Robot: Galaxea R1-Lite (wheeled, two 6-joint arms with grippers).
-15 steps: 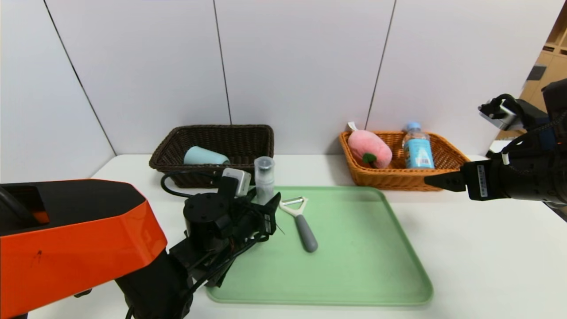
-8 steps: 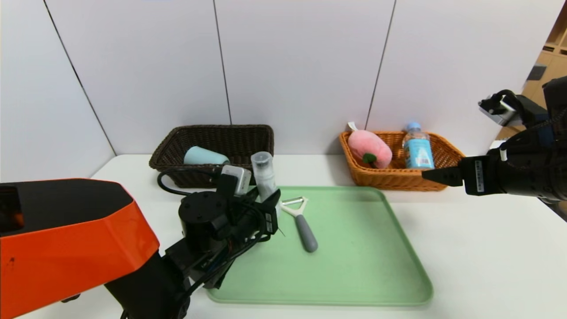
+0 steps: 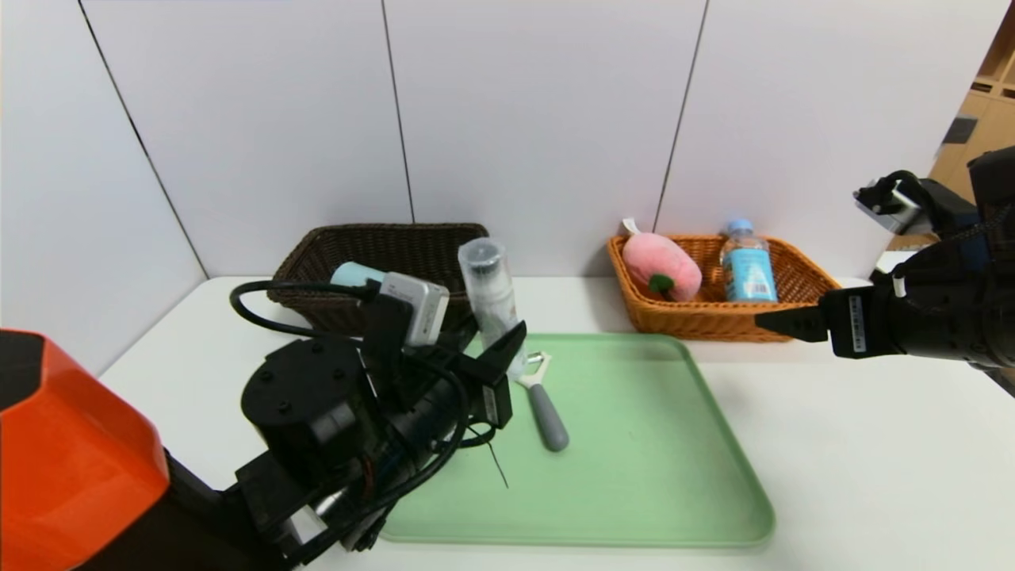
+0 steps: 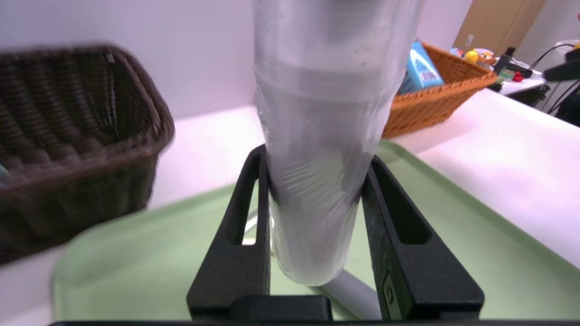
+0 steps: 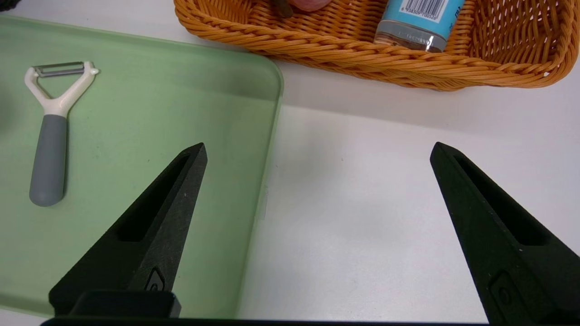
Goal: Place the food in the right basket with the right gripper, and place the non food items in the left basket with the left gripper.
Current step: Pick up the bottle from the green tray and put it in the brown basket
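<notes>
1. Bottle, slim, clear and round with a clear cap (image 3: 490, 289): it is up over the green plastic tray (image 3: 650, 444), a bit tilted, near the dark brown woven basket (image 4: 149, 154) but not in it.
2. My left black gripper (image 4: 317, 181) has it. The jaws are part closed, one on each side, pinching the bottle low down, with its top sticking up.
3. Done, as far as I can see: the blue-grey plastic cup (image 3: 357, 274) lies in the dark basket. The pink plush peach with a green leaf (image 3: 662, 266) and the clear water bottle with a light-blue cap and blue label (image 3: 749, 270) are in the orange-tan woven basket (image 3: 714, 321). So the food part looks finished.
4. Left to do: this slim bottle, then the Y-shaped peeler with a white head and grey handle (image 5: 50, 149), which lies on the tray. I'd say I'm more than halfway.
5. My left arm reaches in from the left side, slanting up to the tray's back corner. I think it must lift and swing left to clear the basket's rim.
6. My right black gripper (image 5: 319, 154) is idle by the front of the orange basket, jaws wide apart, holding nothing.
</notes>
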